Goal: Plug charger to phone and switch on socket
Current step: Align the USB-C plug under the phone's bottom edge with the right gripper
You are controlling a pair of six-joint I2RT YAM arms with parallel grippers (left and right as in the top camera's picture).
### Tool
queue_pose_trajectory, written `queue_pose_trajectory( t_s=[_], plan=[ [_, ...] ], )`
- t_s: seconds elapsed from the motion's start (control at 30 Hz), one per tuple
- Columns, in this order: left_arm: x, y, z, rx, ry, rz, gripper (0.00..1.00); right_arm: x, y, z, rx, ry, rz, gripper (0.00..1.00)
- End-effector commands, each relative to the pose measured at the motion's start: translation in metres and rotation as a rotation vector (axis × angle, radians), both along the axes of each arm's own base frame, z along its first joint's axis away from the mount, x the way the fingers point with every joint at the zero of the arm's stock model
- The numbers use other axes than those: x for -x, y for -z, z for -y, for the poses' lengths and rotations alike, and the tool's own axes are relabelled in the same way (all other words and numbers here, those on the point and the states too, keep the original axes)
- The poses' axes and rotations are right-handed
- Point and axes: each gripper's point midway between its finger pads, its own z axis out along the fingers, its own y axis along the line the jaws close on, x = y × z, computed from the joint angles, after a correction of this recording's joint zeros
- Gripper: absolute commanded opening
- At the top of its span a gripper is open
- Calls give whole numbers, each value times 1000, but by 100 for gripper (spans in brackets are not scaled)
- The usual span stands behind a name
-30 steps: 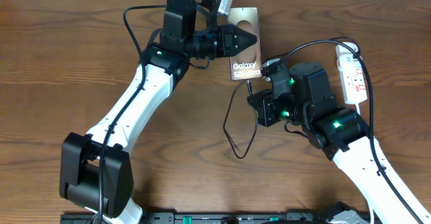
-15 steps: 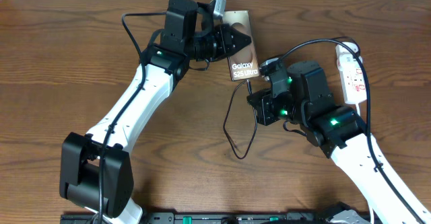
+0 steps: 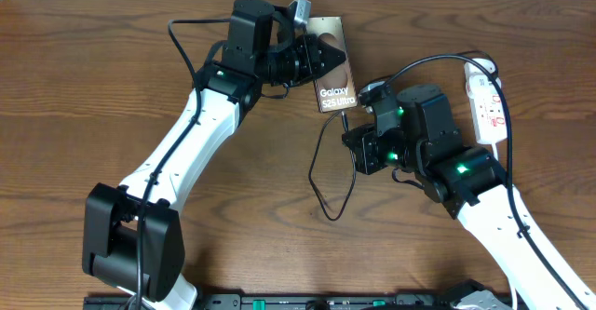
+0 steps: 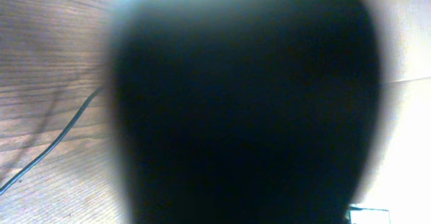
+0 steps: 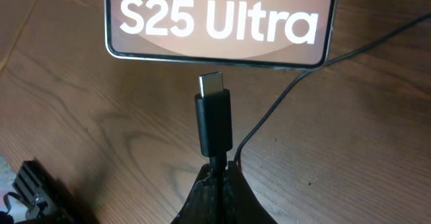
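On my left, the left gripper (image 3: 324, 56) lies over the top half of the phone (image 3: 338, 85), its fingers drawn together on it; I read that as a clamp on the phone. The left wrist camera is little help, since a dark blur fills nearly all of it.

The phone stretches from that gripper toward the right gripper (image 5: 215, 173), face up, with "S25 Ultra" readable on the end nearest the right one. It is held at a slight angle above the table (image 3: 93, 87).

The charger (image 5: 214, 120) is directly ahead of the right gripper's fingertips. The fingers are pinched together on the cable just behind the black plug body. The bare metal tip points at the phone's bottom edge and sits just short of it, not inserted. The rest of the cable loops loosely on the wood beside and behind this gripper.

Off to the right of the right gripper, close beside its wrist, the power strip (image 3: 486, 105) lies flat.
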Motion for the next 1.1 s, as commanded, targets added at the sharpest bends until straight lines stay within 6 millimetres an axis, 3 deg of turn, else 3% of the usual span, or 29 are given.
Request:
queue_pose_trajectory(
  t_s=[0.0, 0.23, 1.07],
  plan=[
    [3, -22, 3, 20, 16, 53, 7, -1, -4, -1, -3, -5, 3, 1],
    [13, -17, 17, -4, 44, 63, 7, -2, -1, -1, 7, -12, -1, 1],
    [10, -15, 14, -50, 55, 147, 7, 6, 9, 2, 31, -12, -55, 1]
  ],
)
